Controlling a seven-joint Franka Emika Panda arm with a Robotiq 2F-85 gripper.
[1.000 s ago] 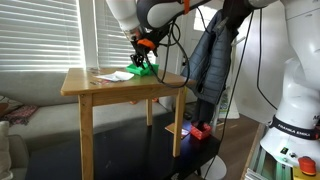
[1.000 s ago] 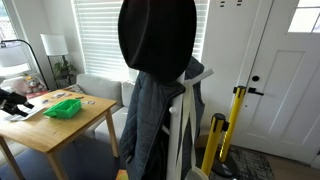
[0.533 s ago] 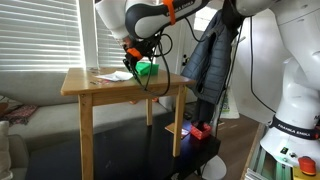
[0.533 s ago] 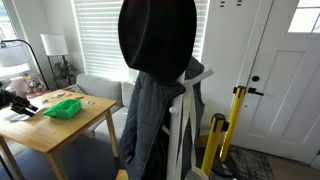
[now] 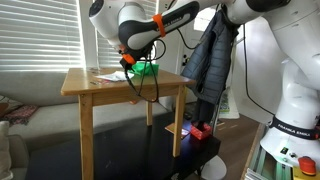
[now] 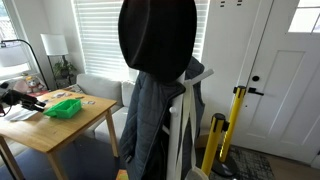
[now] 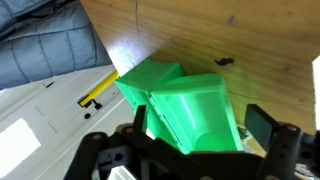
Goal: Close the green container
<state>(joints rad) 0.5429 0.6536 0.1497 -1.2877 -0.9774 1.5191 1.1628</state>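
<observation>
The green container (image 7: 190,110) is a small bright green box on the wooden table (image 7: 250,40), with its hinged flap (image 7: 148,82) standing open. It shows in both exterior views (image 5: 146,69) (image 6: 63,107). My gripper (image 7: 205,132) is open. Its two dark fingers point at the box from close beside it, and hold nothing. In an exterior view my gripper (image 5: 129,62) hangs just beside the box, over the table. In an exterior view my gripper (image 6: 22,99) sits close beside the box.
White papers (image 5: 106,75) lie on the table (image 5: 120,88) beside the box. A dark jacket on a coat rack (image 5: 208,50) (image 6: 160,110) stands close to the table. A sofa (image 6: 100,90), a lamp (image 6: 52,45) and a yellow post (image 6: 236,120) are nearby.
My arm has swung leftward and lower over the table in an exterior view. The gripper has shifted closer to the box. The box has not moved.
</observation>
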